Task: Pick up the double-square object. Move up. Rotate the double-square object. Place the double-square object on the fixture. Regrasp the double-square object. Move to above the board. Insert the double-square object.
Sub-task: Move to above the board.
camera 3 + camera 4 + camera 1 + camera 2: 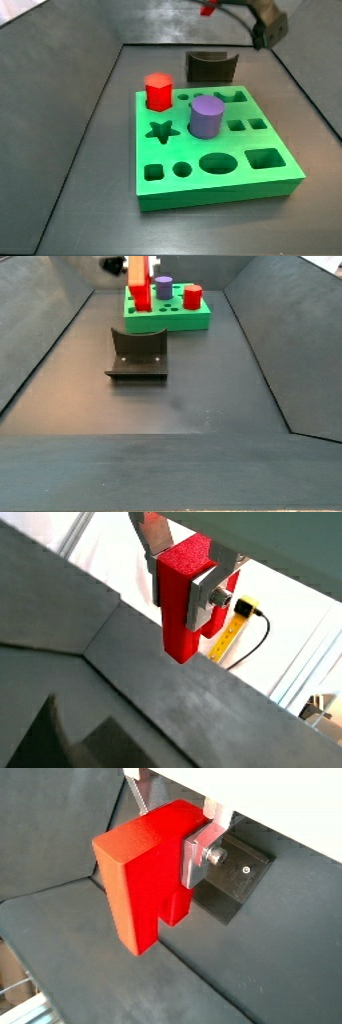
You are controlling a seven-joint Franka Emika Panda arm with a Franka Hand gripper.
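the double-square object point(140, 873) hangs in the air, clamped between the jaws of the gripper point(187, 853), well above the dark floor; a silver finger point(207, 597) presses its side in both wrist views. in a side view it shows as a red upright piece point(138, 269) high above the fixture point(138, 353). the fixture sits on the floor just beside the green board point(214, 150), which carries a red hexagonal peg point(159, 91) and a purple cylinder point(206, 116).
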